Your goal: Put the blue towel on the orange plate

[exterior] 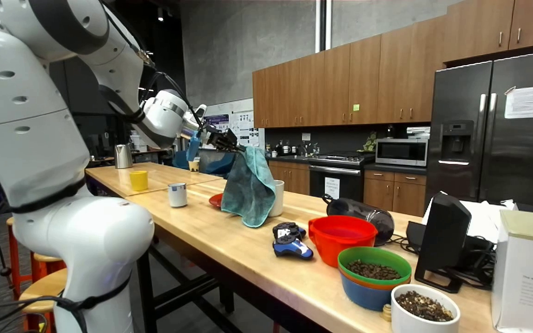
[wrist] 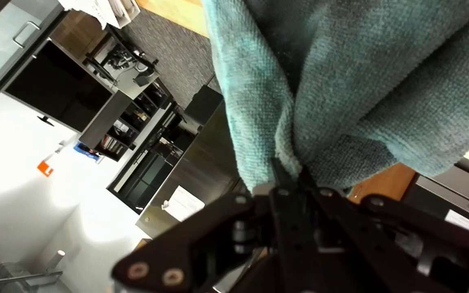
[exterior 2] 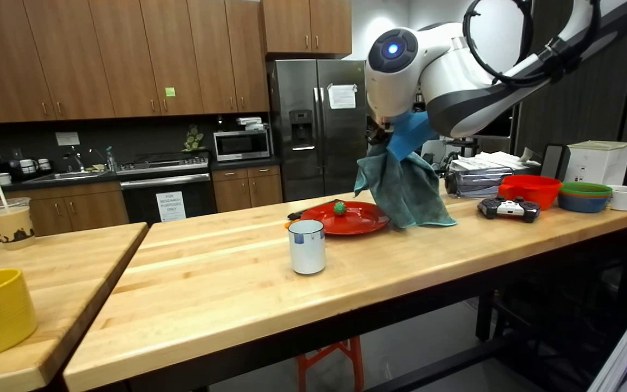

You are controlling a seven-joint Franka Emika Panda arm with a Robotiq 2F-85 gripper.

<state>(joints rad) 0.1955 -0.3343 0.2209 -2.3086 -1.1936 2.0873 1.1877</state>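
Observation:
The blue towel is a teal-blue cloth that hangs in folds in both exterior views and fills the upper right of the wrist view. My gripper is shut on a gathered top part of it; the gripper also shows in an exterior view. The orange plate looks red and lies flat on the table; the towel hides most of it in an exterior view. The towel hangs beside and partly over the plate's edge, its lower end close to the tabletop; I cannot tell if it touches. A small green object sits on the plate.
A white cup with blue patches stands in front of the plate. A white cylinder is behind the towel. Game controllers, a red bowl, stacked bowls and a dark jar lie further along. A black utensil lies behind the plate.

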